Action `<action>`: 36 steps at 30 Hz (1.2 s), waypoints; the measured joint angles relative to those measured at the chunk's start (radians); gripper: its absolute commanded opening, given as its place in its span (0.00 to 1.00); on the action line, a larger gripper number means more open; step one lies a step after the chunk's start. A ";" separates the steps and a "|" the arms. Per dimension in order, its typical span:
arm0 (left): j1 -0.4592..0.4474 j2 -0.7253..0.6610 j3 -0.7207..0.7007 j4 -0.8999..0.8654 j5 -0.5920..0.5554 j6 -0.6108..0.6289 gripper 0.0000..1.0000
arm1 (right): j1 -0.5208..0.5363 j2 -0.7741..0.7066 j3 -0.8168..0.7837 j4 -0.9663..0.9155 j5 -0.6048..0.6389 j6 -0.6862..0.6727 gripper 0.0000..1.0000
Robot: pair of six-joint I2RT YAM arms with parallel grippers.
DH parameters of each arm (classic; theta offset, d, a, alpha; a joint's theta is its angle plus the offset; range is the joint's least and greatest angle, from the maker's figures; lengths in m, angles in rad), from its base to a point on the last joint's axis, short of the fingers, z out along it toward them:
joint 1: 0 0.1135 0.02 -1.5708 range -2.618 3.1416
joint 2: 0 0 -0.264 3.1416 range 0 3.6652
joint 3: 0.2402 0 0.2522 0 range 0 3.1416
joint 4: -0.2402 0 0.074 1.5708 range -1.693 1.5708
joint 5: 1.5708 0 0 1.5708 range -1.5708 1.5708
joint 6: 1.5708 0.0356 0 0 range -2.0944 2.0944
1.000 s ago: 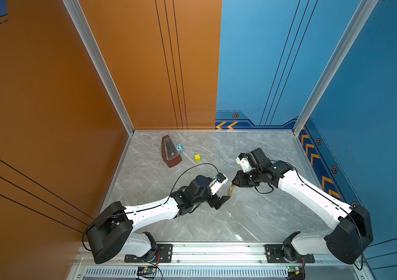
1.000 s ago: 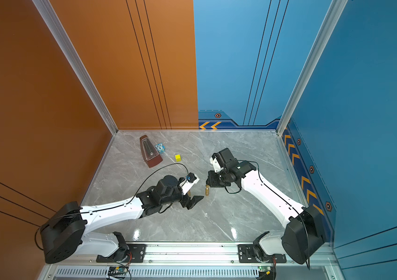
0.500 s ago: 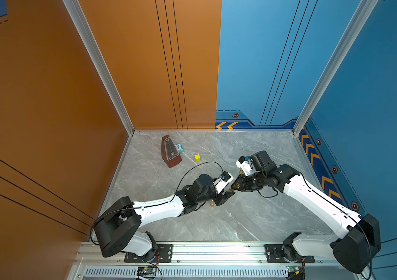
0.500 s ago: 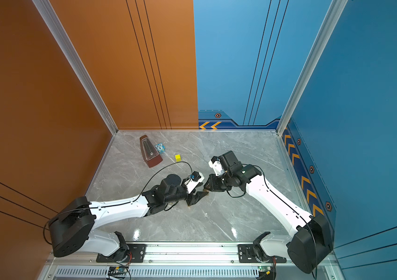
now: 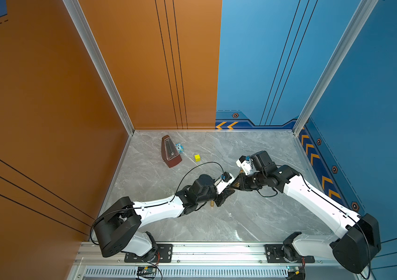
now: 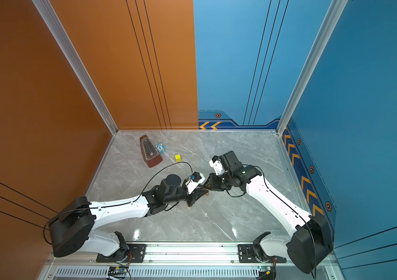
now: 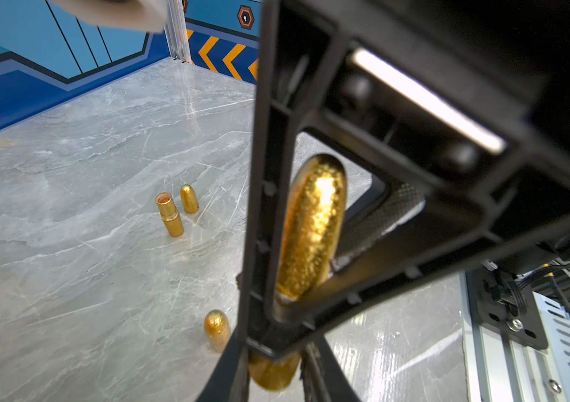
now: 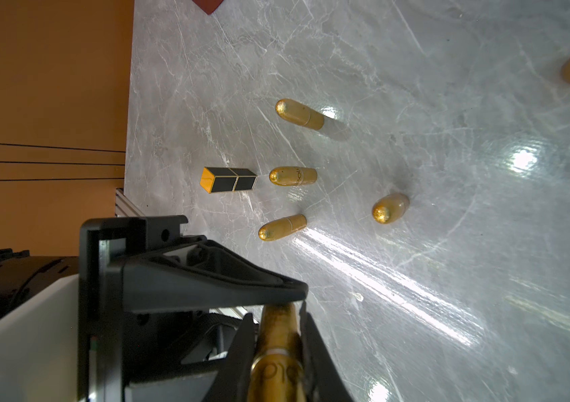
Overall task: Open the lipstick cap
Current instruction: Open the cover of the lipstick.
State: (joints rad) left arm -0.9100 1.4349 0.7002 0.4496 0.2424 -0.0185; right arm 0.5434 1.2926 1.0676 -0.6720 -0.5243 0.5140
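Engraved lettering runs along the lipstick [image 8: 278, 374] held off the table [image 8: 433, 264]; we make out only an "o" and an "l", the rest being hidden. Similar lettering marks 1 standing gold tube [image 8: 294, 175], too small to spell out. Orange chevrons [image 5: 226, 125] mark the blue wall band [image 5: 244, 121].

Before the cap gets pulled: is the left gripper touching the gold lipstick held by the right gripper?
Touching. The left wrist view shows the left gripper shut on the gold lipstick, fingers against both sides of its end.

Overhead stereo pair, two close wrist views
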 measured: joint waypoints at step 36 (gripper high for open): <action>-0.001 0.003 -0.006 0.009 -0.055 0.000 0.00 | -0.033 -0.031 -0.003 0.019 0.026 -0.021 0.29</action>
State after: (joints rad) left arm -0.9108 1.4384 0.6937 0.4587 0.1871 -0.0185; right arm 0.5106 1.2621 1.0645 -0.6529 -0.4980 0.4934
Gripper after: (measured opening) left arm 0.208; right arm 0.297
